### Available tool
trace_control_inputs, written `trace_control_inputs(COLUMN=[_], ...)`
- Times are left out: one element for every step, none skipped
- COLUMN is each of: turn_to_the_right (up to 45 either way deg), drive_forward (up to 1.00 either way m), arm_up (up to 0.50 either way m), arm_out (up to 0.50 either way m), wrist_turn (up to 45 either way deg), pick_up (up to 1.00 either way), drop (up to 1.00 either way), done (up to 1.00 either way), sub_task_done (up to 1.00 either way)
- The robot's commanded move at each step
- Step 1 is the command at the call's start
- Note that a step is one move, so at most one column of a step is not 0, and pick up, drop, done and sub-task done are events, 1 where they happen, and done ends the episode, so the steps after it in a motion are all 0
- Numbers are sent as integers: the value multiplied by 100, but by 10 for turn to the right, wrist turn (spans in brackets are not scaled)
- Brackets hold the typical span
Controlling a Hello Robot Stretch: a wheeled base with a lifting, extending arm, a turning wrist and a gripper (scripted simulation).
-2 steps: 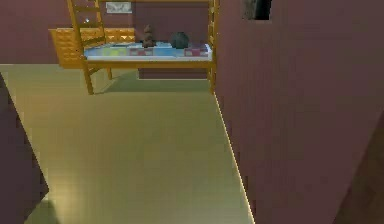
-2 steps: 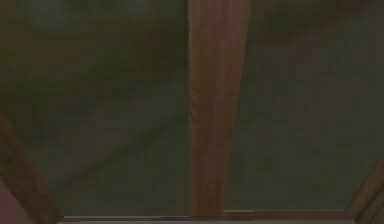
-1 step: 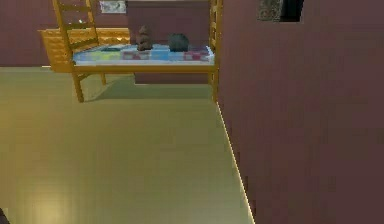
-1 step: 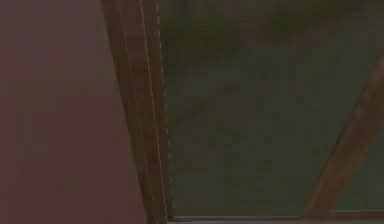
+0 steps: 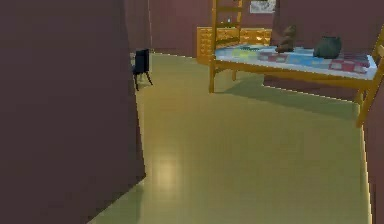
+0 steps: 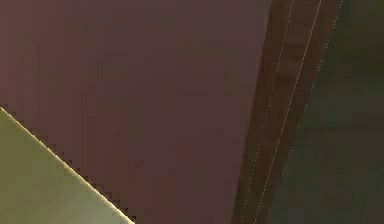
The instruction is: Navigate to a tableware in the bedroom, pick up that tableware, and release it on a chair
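Across the room, on the forward view's right, a wooden bed (image 5: 290, 77) with a patterned quilt carries a dark grey rounded thing (image 5: 327, 46) and a brown teddy bear. The grey thing is too small to tell whether it is tableware. The picture's edge cuts off the bed's right end. A dark chair (image 5: 143, 65) stands half hidden behind the near maroon wall (image 5: 60, 100), which also covers most of the arm side view (image 6: 150, 90). I cannot tell the gripper's state.
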Motion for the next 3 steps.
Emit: trace_control_inputs(turn_to_the_right=[0, -30, 0], drive_forward=[100, 0, 50], arm_up=[0, 0, 0], arm_out=[0, 0, 0], wrist_turn=[0, 0, 0], pick_up=[0, 0, 0], drop=[0, 0, 0], done=[0, 0, 0], sub_task_done=[0, 0, 0])
